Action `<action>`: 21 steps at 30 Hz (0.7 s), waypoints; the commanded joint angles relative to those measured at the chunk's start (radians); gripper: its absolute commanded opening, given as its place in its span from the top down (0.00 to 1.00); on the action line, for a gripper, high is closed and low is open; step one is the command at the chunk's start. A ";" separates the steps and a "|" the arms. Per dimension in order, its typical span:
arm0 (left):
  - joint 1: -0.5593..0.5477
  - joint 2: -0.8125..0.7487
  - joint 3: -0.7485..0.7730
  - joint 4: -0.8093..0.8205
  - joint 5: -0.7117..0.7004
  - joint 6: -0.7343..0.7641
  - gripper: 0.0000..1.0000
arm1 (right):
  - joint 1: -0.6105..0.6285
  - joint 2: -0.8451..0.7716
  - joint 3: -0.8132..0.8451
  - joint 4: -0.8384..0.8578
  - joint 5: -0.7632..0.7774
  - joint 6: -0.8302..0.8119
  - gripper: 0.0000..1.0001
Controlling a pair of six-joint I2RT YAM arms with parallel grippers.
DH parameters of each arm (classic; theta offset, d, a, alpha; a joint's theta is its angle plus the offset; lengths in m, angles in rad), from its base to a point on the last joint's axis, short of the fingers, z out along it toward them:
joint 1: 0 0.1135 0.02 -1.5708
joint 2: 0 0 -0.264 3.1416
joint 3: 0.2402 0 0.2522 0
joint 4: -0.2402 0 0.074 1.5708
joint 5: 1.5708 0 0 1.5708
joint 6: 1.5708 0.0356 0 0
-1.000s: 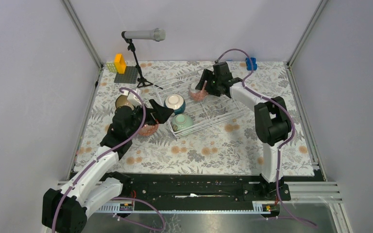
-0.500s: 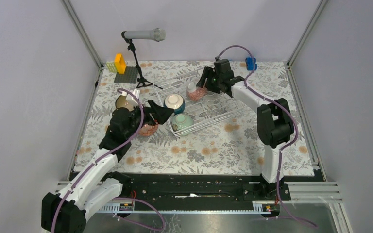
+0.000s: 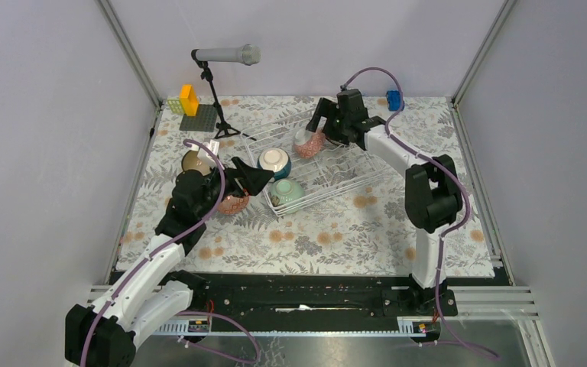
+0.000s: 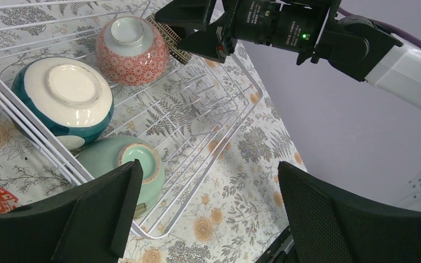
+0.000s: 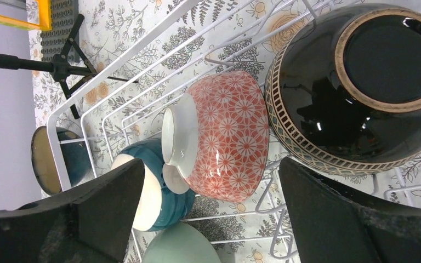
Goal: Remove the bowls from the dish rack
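Unloading partway done, by the look of two bowls already out on the floral tablecloth (image 3: 336, 229). Off to the left of the left gripper (image 3: 252, 177): dark round bowl with tan inside (image 3: 195, 160), upright. Tucked under its wrist: red-and-white patterned ceramic bowl (image 3: 235, 203). Fingers spread wide, gripping nothing. Directly ahead of them, inside the white wire-grid dish rack (image 4: 208, 118): pale green glossy bowl (image 4: 126, 164), closest, tipped, foot ring toward the fingers. Beyond that and leftward: teal-and-white glazed bowl (image 4: 63, 98), leaning on the wires. Farther ahead: pink-red flower-patterned bowl (image 4: 131, 49). Right gripper (image 5: 212, 164) above that one, fingers likewise wide apart and empty. Lies on its side below them, axis running from finger to finger, narrow foot toward one, mouth toward the other. Beside the mouth, touching or nearly so, hard to tell: black glossy bowl with a banded rim (image 5: 362, 82), foot ring up. Right arm clearly nearer both; left arm nearer the pale green. Probably calls for a wrist turn before closing, to put pads on curved wall rather than on foot and mouth. Slick glaze, round sides: likely to slip on wire.
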 commanded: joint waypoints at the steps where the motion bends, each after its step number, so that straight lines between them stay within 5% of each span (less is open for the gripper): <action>1: 0.003 -0.018 0.000 0.052 0.008 0.011 0.01 | 0.008 0.046 0.062 -0.004 0.012 0.035 0.00; 21: 0.002 -0.011 -0.036 0.090 0.025 -0.007 0.01 | 0.029 0.146 0.153 -0.072 0.095 0.021 0.06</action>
